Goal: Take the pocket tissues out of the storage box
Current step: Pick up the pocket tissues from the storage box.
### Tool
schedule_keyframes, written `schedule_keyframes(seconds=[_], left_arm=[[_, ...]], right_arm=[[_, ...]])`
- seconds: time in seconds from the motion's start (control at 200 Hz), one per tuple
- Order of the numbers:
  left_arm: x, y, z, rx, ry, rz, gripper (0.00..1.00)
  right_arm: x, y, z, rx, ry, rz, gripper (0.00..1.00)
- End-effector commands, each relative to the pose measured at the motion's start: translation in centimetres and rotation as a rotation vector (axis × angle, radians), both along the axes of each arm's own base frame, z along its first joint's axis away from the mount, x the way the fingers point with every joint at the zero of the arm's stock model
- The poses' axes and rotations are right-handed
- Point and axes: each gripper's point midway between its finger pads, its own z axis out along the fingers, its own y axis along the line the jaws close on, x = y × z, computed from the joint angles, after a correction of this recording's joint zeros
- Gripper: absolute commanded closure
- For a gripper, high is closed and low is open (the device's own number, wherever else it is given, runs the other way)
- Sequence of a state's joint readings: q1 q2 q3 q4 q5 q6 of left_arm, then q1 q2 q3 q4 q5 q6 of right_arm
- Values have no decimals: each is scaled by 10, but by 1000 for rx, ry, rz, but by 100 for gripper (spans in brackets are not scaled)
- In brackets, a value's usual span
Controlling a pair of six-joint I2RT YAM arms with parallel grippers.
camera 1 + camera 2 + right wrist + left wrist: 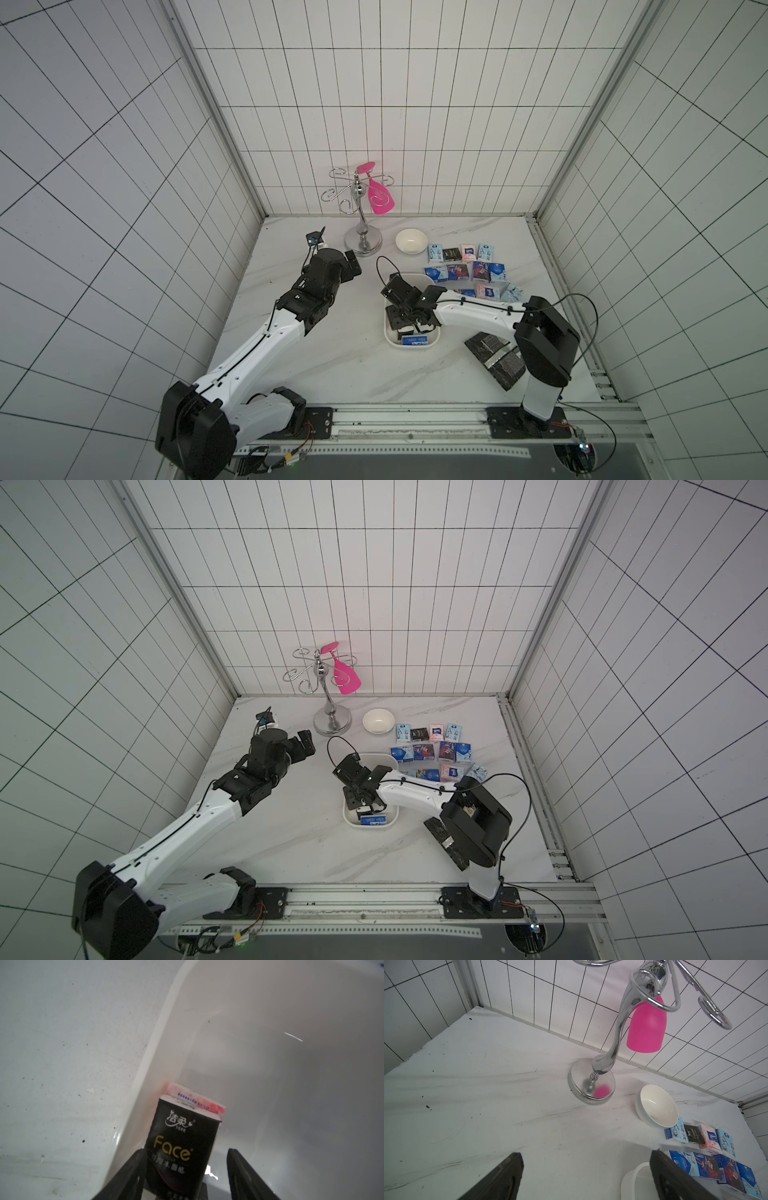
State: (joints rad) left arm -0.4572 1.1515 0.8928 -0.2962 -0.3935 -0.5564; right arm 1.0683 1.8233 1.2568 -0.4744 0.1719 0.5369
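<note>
The left arm (257, 345) stretches across the counter (332, 365) toward its far edge, the left gripper (585, 1157) held above the surface with jaws spread wide. The right arm (473, 316) folds inward from the right edge, wrist dipped, the right gripper (185, 1150) pointing down with jaws parted.

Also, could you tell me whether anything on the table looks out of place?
One thing: the light-blue packet at the end of the nearest row lies tilted, out of line with the squarely laid pocket tissues beside the storage box.

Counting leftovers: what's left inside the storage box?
Black packet between the right gripper's open jaws, pink packet against it, blue packet at the near end. The right arm covers the rest.
</note>
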Motion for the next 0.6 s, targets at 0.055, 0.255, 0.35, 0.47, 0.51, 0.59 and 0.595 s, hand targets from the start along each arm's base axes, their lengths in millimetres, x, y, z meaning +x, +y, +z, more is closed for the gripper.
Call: schedule_keyframes(seconds=[0.055,0.255,0.35,0.47,0.51,0.59,0.595], left_arm=[[-1,3,10,11,-24,7,1],[-2,3,10,7,-24,7,1],[-2,3,9,9,-22,6,1],[-3,4,10,8,-25,9,1],[-3,4,10,8,-25,9,1],[-4,5,9,8,-24,10,1],[-4,5,10,8,-24,11,1]], right_arm=[[8,15,16,61,-23,-27,35],[10,15,27,78,-43,-30,35],[9,14,15,59,-26,-34,35],[6,16,-1,46,9,-36,35],[6,17,-4,48,15,-36,35],[6,19,-8,48,18,-36,35],[6,19,-8,48,18,-36,35]])
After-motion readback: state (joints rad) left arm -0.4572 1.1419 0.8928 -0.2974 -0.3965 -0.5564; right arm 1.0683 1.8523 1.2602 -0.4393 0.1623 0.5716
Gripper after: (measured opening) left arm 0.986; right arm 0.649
